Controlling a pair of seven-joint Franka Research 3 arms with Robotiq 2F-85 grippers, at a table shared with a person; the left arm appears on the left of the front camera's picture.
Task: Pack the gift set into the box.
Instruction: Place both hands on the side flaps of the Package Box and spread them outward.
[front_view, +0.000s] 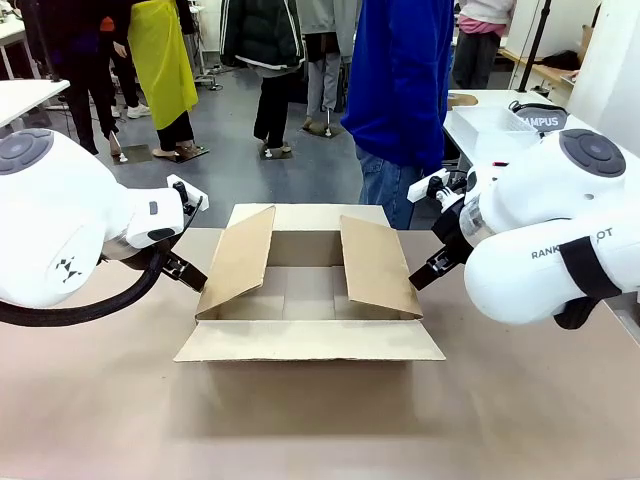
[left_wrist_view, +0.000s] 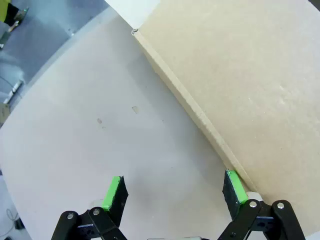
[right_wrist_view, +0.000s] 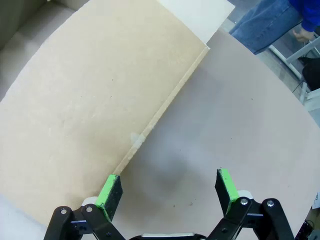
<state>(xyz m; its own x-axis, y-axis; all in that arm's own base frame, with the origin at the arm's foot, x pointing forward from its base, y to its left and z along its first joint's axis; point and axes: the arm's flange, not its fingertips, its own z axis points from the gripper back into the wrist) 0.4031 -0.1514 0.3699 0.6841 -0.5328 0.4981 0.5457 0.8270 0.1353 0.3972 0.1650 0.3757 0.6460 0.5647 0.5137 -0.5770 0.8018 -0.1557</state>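
The brown cardboard box (front_view: 310, 300) stands in the middle of the table with its flaps open; the two side flaps lean inward over an empty inside. My left gripper (front_view: 186, 270) is low beside the box's left flap (left_wrist_view: 250, 90), open (left_wrist_view: 175, 192), with one green pad (left_wrist_view: 235, 187) against the flap's bottom edge. Open too, my right gripper (front_view: 432, 268) sits beside the right flap (right_wrist_view: 100, 100), and one pad (right_wrist_view: 109, 191) of this gripper (right_wrist_view: 167, 189) touches that flap's edge. The gift set's light tray (front_view: 490, 125) and grey CAMPUS pouch (front_view: 542, 122) lie on a white table behind my right arm.
A person in a blue top (front_view: 400, 80) stands at the far side, just behind the box. The tan tabletop (front_view: 300, 420) is bare in front of the box. Other people stand farther back on the grey floor.
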